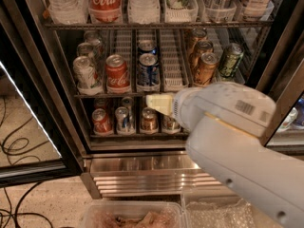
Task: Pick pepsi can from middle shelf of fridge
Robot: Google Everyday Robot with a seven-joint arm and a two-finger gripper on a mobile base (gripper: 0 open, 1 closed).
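Note:
The pepsi can stands upright at the front of a white slotted lane on the middle shelf of the open fridge. A second blue can stands behind it in the same lane. My gripper is cream coloured, at the end of a bulky white arm that enters from the lower right. It is just below and slightly right of the pepsi can, in front of the shelf's front edge and apart from the can.
A red Coca-Cola can and a silver can stand left of the pepsi can; bronze-gold cans and a green can stand to its right. Bottle baskets sit above, more cans below. The glass door hangs open at left. A plastic tub sits low.

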